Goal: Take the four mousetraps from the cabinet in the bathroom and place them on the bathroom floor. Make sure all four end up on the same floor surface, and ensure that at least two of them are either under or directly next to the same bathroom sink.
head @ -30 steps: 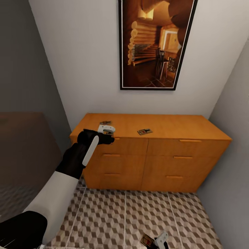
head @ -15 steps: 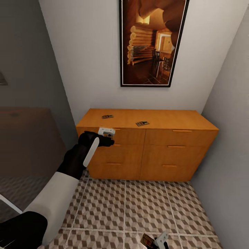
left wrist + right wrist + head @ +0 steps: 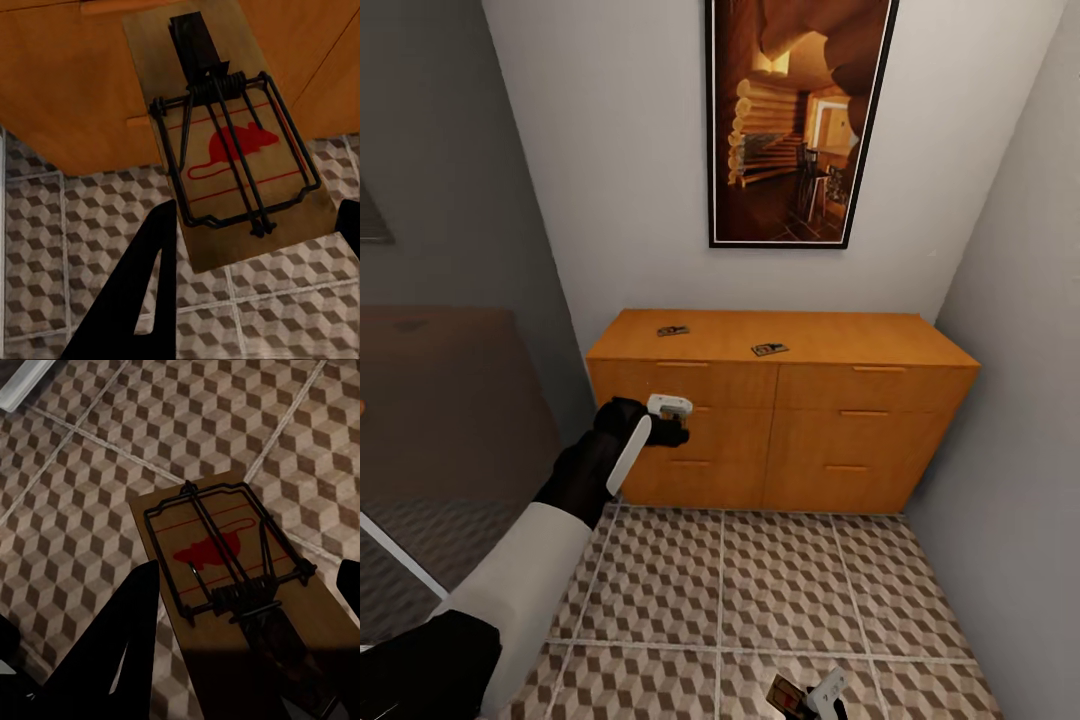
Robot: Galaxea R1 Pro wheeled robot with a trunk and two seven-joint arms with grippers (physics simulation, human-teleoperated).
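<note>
- Step in hand: carrying. Left end effector (image 3: 672, 408) clamped on a trap (image 3: 225, 142), in front of the cabinet (image 3: 780, 420) drawers.
- Right end effector (image 3: 815, 697) clamped on another trap (image 3: 225, 577), low over the floor (image 3: 760, 580).
- Two traps (image 3: 672, 330) (image 3: 768, 349) lie on the cabinet top.
- Next: find the sink, set both down beside it.
- Room: cube-pattern tiles, grey walls, framed picture (image 3: 795, 120) above.

soft, even, dim indoor light; slightly blurry simulator renders, wide-angle stretch at edges, faint shadows.
</note>
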